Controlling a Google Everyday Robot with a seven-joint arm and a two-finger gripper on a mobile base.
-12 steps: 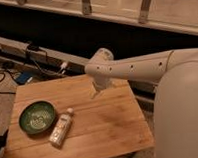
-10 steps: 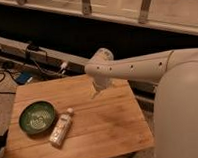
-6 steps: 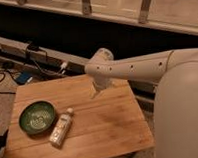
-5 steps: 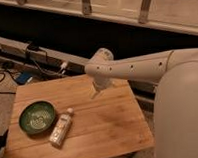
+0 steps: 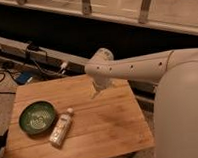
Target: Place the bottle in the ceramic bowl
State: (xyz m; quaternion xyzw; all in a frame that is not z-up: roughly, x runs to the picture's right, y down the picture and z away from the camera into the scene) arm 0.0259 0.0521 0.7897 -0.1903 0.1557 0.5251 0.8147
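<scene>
Gripper [image 5: 96, 89] hangs over the far edge of the wooden table [image 5: 107, 120], at about 12 o'clock of the tabletop, pointing down. Jaws read as spread wide, nothing between them. It's well apart from both task items, so I'd call this pre-approach: no reach made yet.

Bottle [image 5: 61, 128] lies on its side on the table, cap toward 1 o'clock, base toward 7. It sits just beside the ceramic bowl [image 5: 37, 118], at the bowl's 4 o'clock; can't tell whether they touch. Bowl is upright and empty, near the table's 9 o'clock edge. From the gripper, the bottle is at roughly 7 o'clock.

Lying flat means a top-down pinch across the body looks like the likely grasp, and the short hop to the bowl helps.

Hard to see:
- fingertips merge with the wrist of the arm [image 5: 137, 69], so exact finger outline is unclear
- robot body [image 5: 182, 114] is cut off at 3 o'clock
- bottle label unreadable
- cables [image 5: 7, 73] at 9–10 o'clock run out of view
</scene>
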